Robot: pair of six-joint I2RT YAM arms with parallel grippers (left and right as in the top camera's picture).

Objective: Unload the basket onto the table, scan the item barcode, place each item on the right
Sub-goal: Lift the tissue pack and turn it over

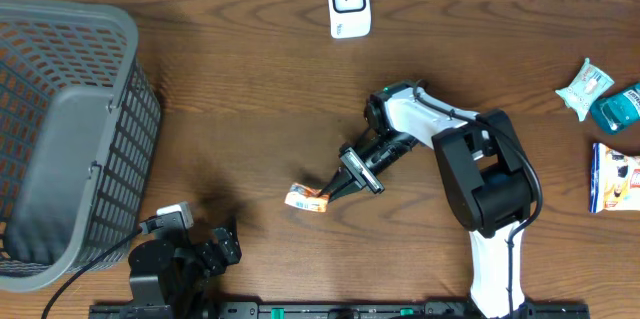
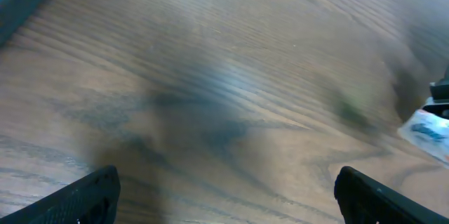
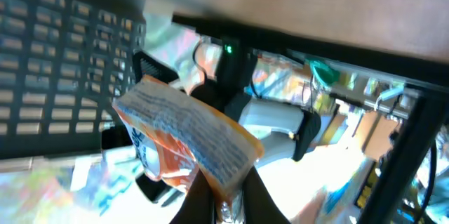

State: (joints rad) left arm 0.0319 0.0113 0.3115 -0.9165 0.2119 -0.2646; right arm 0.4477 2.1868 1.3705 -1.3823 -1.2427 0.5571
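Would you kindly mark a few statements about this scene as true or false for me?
1. The right gripper is shut on the orange packet. True.
2. The left gripper holds a packet. False: its fingers stand wide apart with only bare table between them.
3. The orange packet lies in the gray basket. False: it is in the right gripper, well clear of the basket.
4. The white scanner stands at the far edge of the table, apart from the orange packet. True.
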